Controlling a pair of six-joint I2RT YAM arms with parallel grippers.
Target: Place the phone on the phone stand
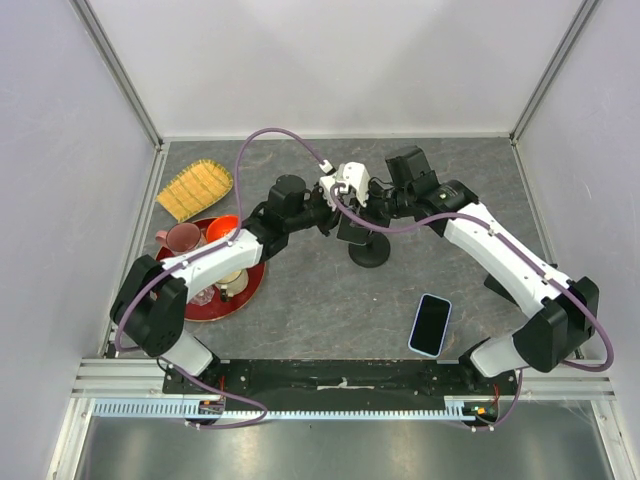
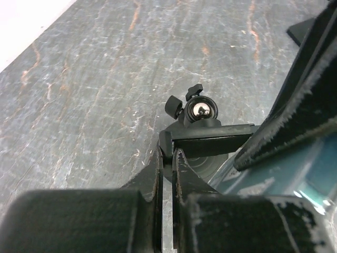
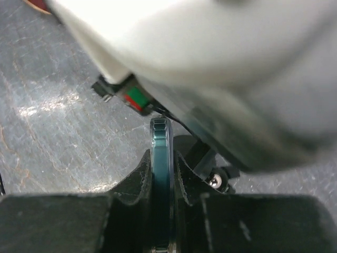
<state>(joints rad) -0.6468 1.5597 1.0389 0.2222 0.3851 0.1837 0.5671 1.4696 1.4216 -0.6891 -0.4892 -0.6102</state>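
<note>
Only the top view is showing the loose phone (image 1: 430,325). It is lying flat and screen-up on the counter (image 1: 320,310), near the right arm's base and well apart from the phone stand (image 1: 370,250), where both arms are meeting. That view is also taking in a red tray (image 1: 205,300) at the left, carrying an orange bowl (image 1: 224,228) and a pink mug (image 1: 183,238), with a yellow woven basket (image 1: 195,190) lying behind them.

The right wrist view is revealing something the overhead hides. The right tool (image 3: 160,174) is clenched on a thin teal-edged slab (image 3: 159,138), which is standing edge-on between the pads. Whether that slab is a second phone I cannot tell. Behind it, a green and red patch (image 3: 134,99) is showing on the other arm, too blurred to read.

The left wrist view is looking down at the stand from above. The shiny ball joint (image 2: 201,109) and its black knobs are sitting above a black cradle (image 2: 210,138). The left tool (image 2: 167,168) is clenched nearly closed, with the cradle's corner sitting at its tips, apparently pinched. The teal slab is filling the lower right, just beside the cradle.
</note>
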